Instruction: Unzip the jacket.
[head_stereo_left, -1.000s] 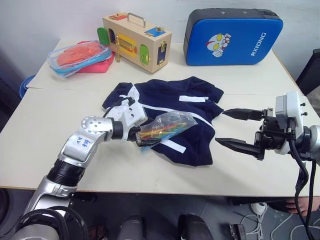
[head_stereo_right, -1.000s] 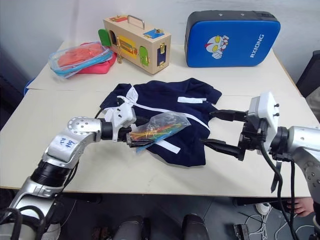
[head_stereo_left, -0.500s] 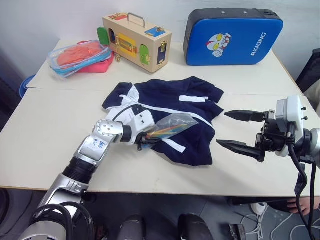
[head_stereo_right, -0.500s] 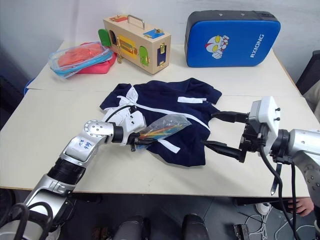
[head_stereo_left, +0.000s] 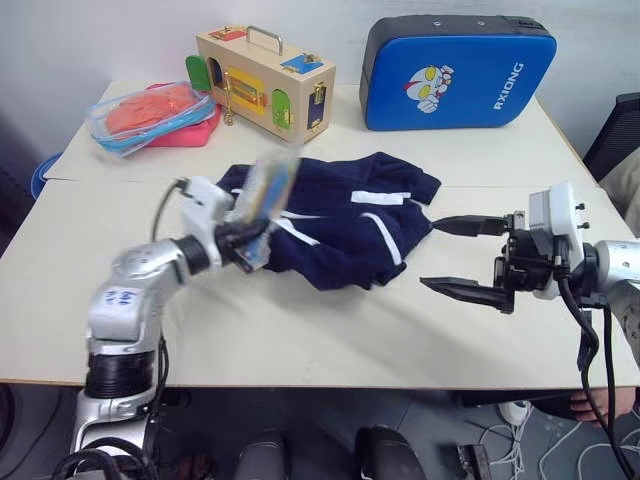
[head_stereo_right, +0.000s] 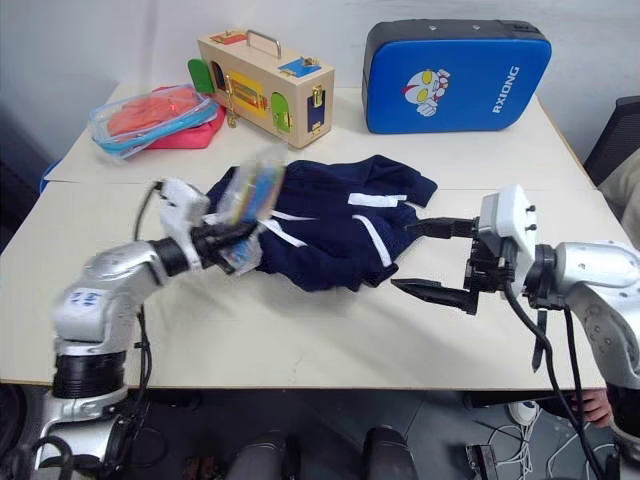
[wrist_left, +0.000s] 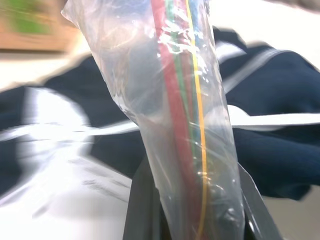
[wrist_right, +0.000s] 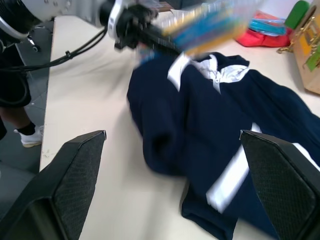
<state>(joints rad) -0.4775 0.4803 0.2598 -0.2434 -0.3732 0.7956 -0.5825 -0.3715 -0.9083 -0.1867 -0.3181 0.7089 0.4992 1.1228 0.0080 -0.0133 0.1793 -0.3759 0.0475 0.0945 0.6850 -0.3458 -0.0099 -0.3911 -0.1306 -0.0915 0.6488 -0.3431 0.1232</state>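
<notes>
Navy fabric, soft and rumpled, makes up the jacket (head_stereo_left: 340, 225), which lies crumpled near the middle of the pale bench (head_stereo_left: 300, 330), with a white zipper strip, white rectangular patches and a white collar lining showing among its folds. At its left edge the left tool (head_stereo_left: 245, 243) is clamped on a clear, crinkly plastic bag (head_stereo_left: 262, 200) holding thin coloured strips, red, green, yellow and blue; the bag stands tilted up over the jacket's collar end, its outline blurred. In the left wrist view the bag (wrist_left: 175, 120) rises between the two dark fingers, glossy and wrinkled.

Just off the jacket's right edge, the right tool (head_stereo_left: 465, 258) hangs level and points toward the cloth, its two black tapered fingers (wrist_right: 75, 175) spread wide apart with nothing between them; their inner pads have a fine woven texture.

Along the far side of the bench stand a wooden box (head_stereo_left: 263, 78) with a metal handle, coloured doors and latches, and a padded blue case (head_stereo_left: 455, 70) with black edging, a cartoon figure and the white lettering "RXIONG". To the far left lies a clear bag of orange-red cloth (head_stereo_left: 150, 112) on something pink.
</notes>
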